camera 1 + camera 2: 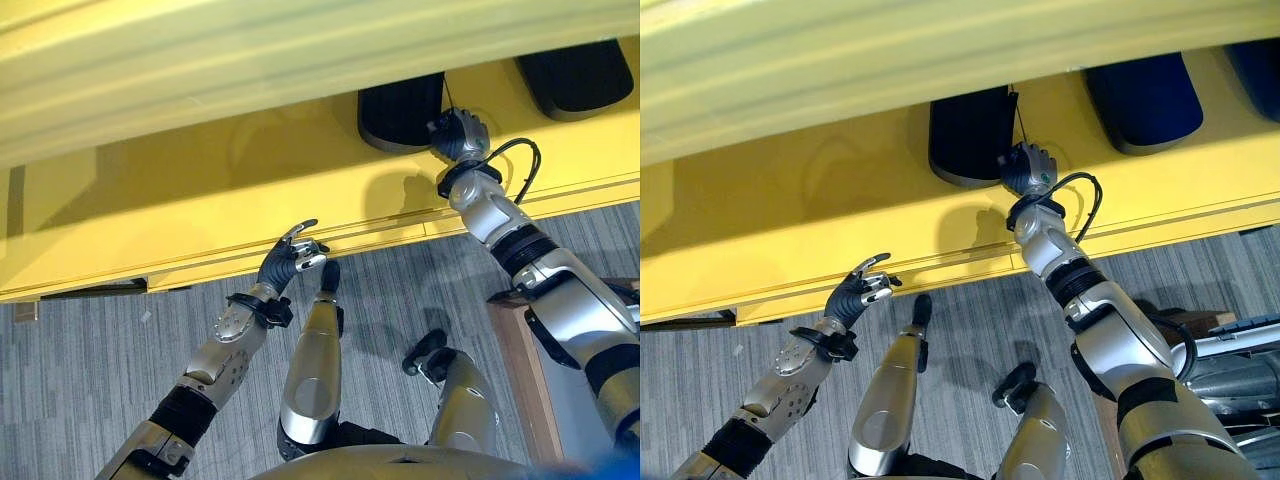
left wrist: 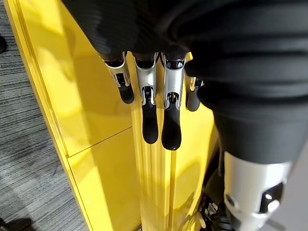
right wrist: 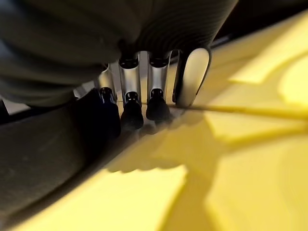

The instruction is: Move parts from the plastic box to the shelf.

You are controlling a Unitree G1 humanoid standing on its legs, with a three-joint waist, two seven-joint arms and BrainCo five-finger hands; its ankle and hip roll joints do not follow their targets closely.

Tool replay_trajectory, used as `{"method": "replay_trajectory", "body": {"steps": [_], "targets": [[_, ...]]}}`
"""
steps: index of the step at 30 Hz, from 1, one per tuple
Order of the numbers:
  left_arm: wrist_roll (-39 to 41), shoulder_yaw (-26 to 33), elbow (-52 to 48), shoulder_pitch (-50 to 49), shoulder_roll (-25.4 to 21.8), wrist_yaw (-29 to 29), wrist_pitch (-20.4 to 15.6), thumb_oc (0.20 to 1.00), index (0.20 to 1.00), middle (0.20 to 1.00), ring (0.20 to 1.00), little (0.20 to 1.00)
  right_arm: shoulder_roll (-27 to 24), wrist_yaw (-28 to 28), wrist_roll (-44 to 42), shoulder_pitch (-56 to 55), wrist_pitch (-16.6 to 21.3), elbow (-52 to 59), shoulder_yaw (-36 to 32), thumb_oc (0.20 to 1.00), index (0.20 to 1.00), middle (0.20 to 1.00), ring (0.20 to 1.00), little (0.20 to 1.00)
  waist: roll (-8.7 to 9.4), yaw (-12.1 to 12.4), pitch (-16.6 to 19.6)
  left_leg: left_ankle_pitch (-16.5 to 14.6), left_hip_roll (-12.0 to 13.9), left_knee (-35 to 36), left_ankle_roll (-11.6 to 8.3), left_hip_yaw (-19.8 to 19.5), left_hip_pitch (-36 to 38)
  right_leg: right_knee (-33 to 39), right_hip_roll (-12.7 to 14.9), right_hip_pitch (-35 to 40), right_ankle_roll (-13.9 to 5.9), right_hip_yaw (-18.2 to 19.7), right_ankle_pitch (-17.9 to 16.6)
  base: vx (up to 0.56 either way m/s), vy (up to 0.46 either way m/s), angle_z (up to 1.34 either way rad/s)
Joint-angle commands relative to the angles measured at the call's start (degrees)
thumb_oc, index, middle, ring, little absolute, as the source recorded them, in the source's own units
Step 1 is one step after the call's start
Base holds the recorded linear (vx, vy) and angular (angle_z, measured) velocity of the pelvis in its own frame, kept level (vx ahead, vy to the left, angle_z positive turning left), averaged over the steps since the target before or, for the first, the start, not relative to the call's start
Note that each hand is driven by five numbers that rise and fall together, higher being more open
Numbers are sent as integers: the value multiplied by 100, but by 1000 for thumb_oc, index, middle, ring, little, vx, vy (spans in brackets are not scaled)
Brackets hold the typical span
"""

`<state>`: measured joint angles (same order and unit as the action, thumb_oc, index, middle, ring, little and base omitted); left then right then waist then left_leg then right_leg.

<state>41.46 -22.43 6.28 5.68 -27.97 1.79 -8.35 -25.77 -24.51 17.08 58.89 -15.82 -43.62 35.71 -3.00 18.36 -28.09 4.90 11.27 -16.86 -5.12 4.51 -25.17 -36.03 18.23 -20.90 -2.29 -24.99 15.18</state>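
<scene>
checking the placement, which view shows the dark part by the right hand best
The right eye view: the dark part stands on the yellow shelf, its far end hidden by the upper beam, the right hand at its base. The left eye view matches; the right wrist view gives a close dark blur.

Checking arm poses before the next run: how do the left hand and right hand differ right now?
The right hand reaches onto the yellow shelf, fingers against a dark part; the left hand hangs at the shelf's front edge, touching no part. The left hand's fingers are straight and relaxed, holding nothing; the right hand's are bent down at the part, grip unclear. Both have dark covers and silver, dark-tipped fingers.
</scene>
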Motion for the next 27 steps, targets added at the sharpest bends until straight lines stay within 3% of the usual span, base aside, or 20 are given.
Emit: {"method": "replay_trajectory", "body": {"steps": [1, 21, 27], "targets": [[-115, -56, 67, -346, -216, -44, 181, 1000, 1000, 1000, 1000, 1000, -214, -44, 535, 272, 34, -154, 246, 200, 200, 200, 200, 200, 44, 112, -171, -375, -152, -284, 357, 451, -32, -58, -298, 141, 32, -374, -476, 8, -36, 3], [-170, 34, 167, -365, -317, 154, 133, 1000, 1000, 1000, 1000, 1000, -315, -61, 1445, 581, -304, -511, 1014, 200, 200, 200, 200, 200, 95, 239, -171, -424, -110, -431, 353, 354, -200, -147, -316, 93, 10, -498, -461, 5, -19, 1], [-157, 71, 100, -383, -336, 164, 198, 1000, 1000, 1000, 1000, 1000, -299, 13, 367, 498, -675, -673, 926, 200, 200, 200, 200, 200, 107, 226, -171, -423, -95, -418, 344, 348, -193, -149, -316, 82, 7, -494, -462, 0, 0, 0]]}}
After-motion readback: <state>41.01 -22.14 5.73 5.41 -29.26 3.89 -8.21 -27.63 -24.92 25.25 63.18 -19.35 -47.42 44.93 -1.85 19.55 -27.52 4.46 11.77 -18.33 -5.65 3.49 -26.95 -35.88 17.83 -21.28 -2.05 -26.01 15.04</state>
